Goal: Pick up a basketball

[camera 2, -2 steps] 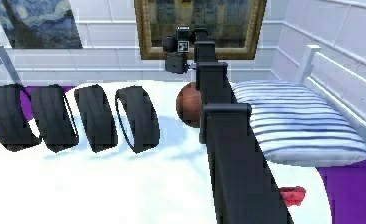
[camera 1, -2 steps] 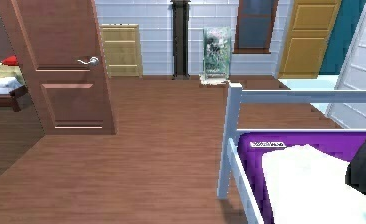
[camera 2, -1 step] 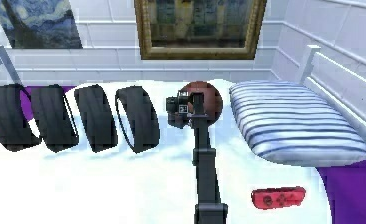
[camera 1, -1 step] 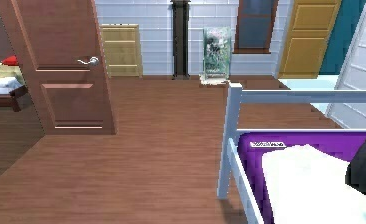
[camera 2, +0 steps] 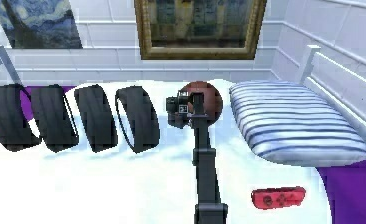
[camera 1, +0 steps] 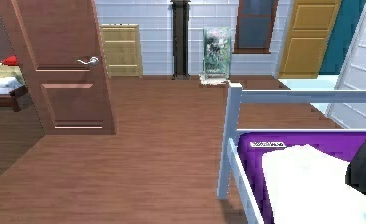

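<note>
**Basketball** (camera 2: 215,96): dark reddish-brown and round. It lay on the white bedcover (camera 2: 91,185), just beside the striped pillow (camera 2: 296,125), on the pillow's left in the arm side view.

**Gripper** (camera 2: 174,108): a dark body at the far end of the arm (camera 2: 206,170). It stood left of the pillow, at the ball's left face, and contact with the ball could not be told. The state of the claw could not be told either. Nor could it be told whether it held anything, since the ball rested on the cover behind it.

**Four black tyres** (camera 2: 96,117): upright in a row, well apart from the pillow and beyond the ball.

**Red game controller** (camera 2: 278,197): near the pillow, on its near side.

**Framed painting** (camera 2: 201,28): on the wall behind the pillow and to its left.

**Step in hand, as judged:** securing the ball.

**Handling:** a round ball on soft bedding would likely roll from a glancing push. The fingers should straddle its widest part, centred. The lift should be straight up and slow, checking that the ball leaves the cover.
</note>
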Controlling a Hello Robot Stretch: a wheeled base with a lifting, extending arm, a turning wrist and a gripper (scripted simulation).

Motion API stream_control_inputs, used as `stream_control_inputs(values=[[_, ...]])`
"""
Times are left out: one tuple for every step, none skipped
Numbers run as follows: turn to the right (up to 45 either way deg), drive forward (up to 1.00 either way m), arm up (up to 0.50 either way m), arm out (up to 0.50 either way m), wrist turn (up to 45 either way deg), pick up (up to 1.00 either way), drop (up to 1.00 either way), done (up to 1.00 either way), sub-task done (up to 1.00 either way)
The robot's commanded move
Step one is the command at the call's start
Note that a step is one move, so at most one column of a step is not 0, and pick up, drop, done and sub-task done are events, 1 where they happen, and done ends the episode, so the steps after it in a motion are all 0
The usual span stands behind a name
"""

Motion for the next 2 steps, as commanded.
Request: stream_control_inputs(values=[[0.0,0.0,0.1,0.0,0.0,0.0,0.0,0.0,0.0],[0.0,0.0,0.0,0.0,0.0,0.0,0.0,1.0,0.0]])
